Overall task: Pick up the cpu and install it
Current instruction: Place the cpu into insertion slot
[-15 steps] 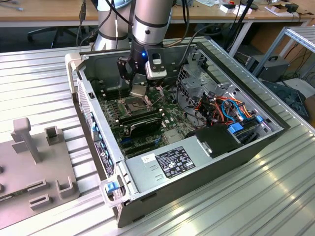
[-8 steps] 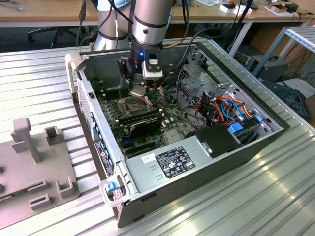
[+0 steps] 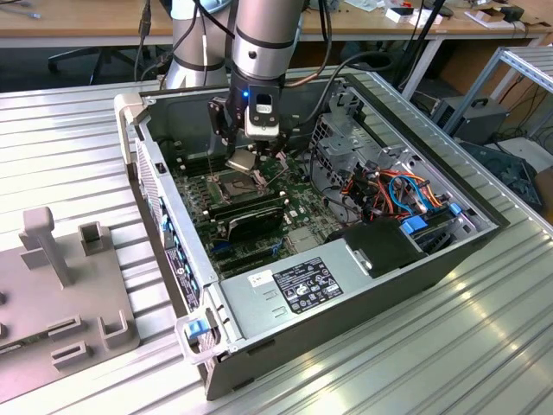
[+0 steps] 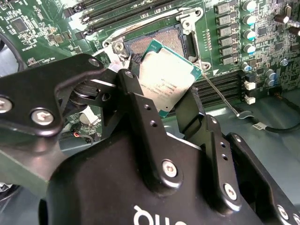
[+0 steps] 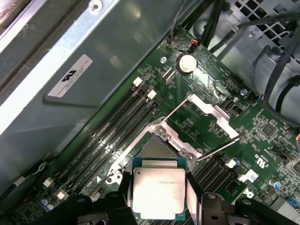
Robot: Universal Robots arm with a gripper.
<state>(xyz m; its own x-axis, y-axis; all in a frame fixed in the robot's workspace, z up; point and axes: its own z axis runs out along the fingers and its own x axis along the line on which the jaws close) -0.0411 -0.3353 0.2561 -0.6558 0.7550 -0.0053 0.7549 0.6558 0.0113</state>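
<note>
Exterior view: square cpu (image 3: pixel 240 161) (dull silver)

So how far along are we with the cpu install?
Done: the cpu is picked up, and the socket lies open with its metal frame swung back. In hand: the gripper is shut on the cpu's edges, holding it clear of the motherboard, near the socket. Left: the cpu is not yet seated, and the frame is not closed.

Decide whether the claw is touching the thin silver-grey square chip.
Touching. In the second wrist view the claw has its black fingers pressed against opposite edges of the chip.
</note>
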